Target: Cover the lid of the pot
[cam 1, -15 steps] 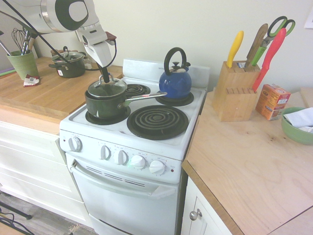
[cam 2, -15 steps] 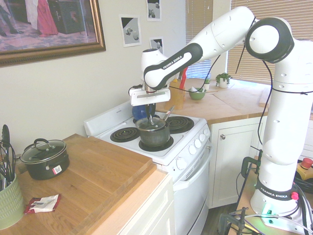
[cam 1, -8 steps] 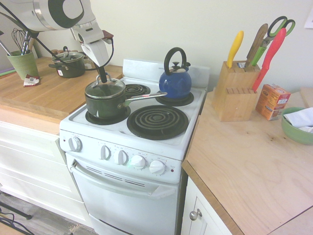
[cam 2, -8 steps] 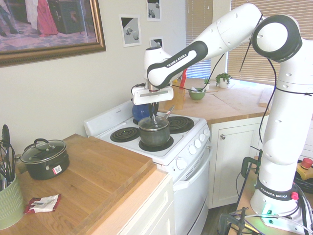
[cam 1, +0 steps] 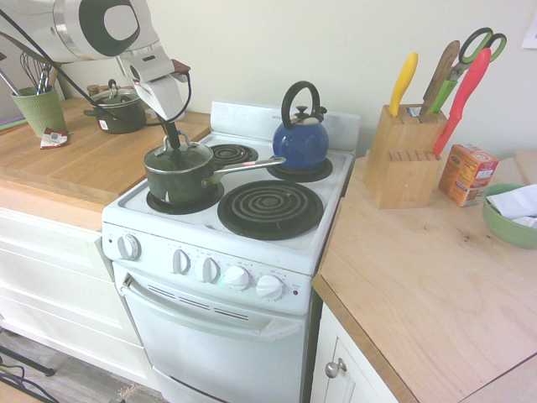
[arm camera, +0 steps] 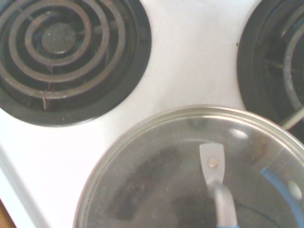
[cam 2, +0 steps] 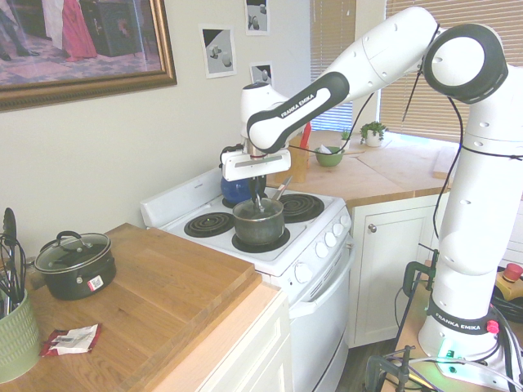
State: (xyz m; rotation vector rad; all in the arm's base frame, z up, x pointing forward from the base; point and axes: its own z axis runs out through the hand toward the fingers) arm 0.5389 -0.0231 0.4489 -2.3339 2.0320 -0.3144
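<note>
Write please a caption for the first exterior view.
Fingers shut on the handle of the glass lid, covering the green saucepan.

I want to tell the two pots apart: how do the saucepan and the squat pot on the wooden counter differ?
The saucepan has one long metal handle; the squat pot has short side handles. The saucepan stands on a stove burner, the squat pot on the wooden counter. Both are dark, with glass lids on top.
</note>
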